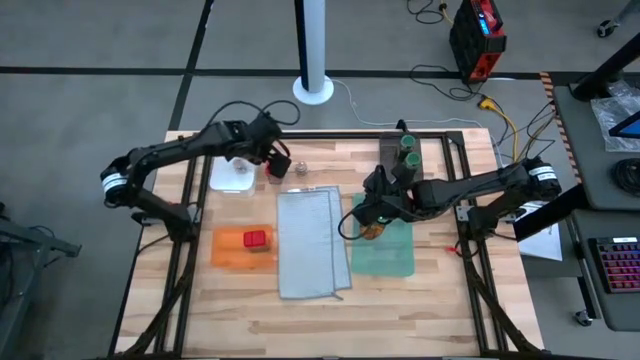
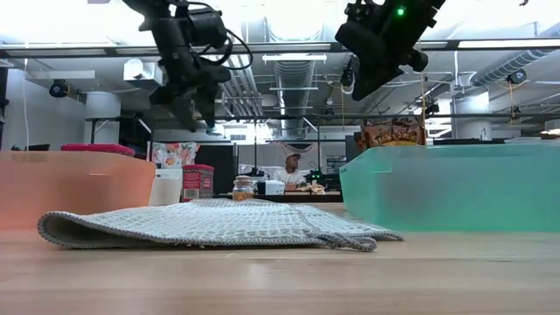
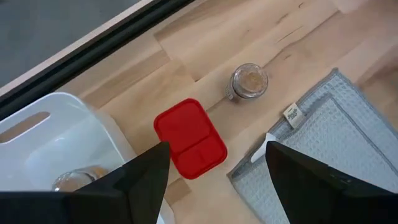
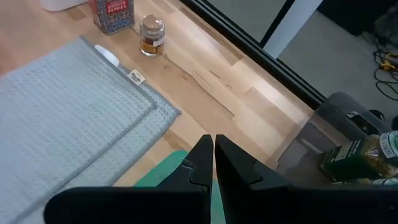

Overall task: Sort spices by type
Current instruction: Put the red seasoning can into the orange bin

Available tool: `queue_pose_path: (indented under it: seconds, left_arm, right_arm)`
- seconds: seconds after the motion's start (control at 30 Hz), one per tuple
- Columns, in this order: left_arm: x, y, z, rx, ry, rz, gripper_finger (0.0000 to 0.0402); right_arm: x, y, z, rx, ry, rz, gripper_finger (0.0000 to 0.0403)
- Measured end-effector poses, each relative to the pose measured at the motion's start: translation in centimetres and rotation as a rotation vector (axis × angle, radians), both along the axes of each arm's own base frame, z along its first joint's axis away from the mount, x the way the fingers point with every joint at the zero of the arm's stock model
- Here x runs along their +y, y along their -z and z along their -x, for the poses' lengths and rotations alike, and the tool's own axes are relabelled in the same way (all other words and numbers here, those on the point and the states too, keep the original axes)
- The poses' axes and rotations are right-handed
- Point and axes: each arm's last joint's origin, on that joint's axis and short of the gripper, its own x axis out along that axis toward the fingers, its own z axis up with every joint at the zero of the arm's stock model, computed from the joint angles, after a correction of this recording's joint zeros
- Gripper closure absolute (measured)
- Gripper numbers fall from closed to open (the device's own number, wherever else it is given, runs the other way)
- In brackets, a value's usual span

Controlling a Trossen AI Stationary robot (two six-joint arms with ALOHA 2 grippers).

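A red boxy container (image 3: 189,137) stands on the wood beside the white bin (image 3: 37,134), at the table's far left. My left gripper (image 3: 217,149) hangs open above it, one finger to each side, clear of it (image 2: 194,109). A clear shaker (image 3: 249,81) stands next to the red container, and another (image 3: 78,180) is in the white bin. A second red box (image 1: 256,239) sits in the orange bin (image 1: 228,250). My right gripper (image 4: 213,149) is shut on nothing over the green bin (image 1: 390,255), where an orange-brown packet (image 2: 389,133) lies. Two green-topped jars (image 1: 411,150) stand in the dark bin.
A grey cloth (image 1: 312,240) lies flat at the table's middle, between the orange and green bins. The dark grey bin (image 4: 323,134) stands at the far edge, right of centre. A black frame rail (image 3: 93,53) runs along the far edge. Bare wood lies along the near edge.
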Motion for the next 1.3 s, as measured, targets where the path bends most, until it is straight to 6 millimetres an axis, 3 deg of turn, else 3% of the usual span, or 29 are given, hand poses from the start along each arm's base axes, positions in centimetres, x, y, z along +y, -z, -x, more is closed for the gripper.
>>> queue_pose_path:
  seconds: [0.17, 0.57, 1.3]
  left_arm:
    - [0.7, 0.6, -1.3, 0.069, 0.000, 0.038, 0.0139]
    - [1.3, 2.7, -2.5, 0.200, -0.019, 0.091, 0.0062]
    - [2.1, 4.8, -3.6, 0.232, -0.041, 0.075, 0.0058]
  right_arm:
    - [0.0, 0.5, 0.2, 0.017, 0.002, 0.001, 0.0394]
    - [0.0, 1.0, 0.3, 0.030, -0.001, 0.003, 0.0394]
    - [0.0, 0.9, 0.2, 0.029, -0.012, 0.008, 0.0394]
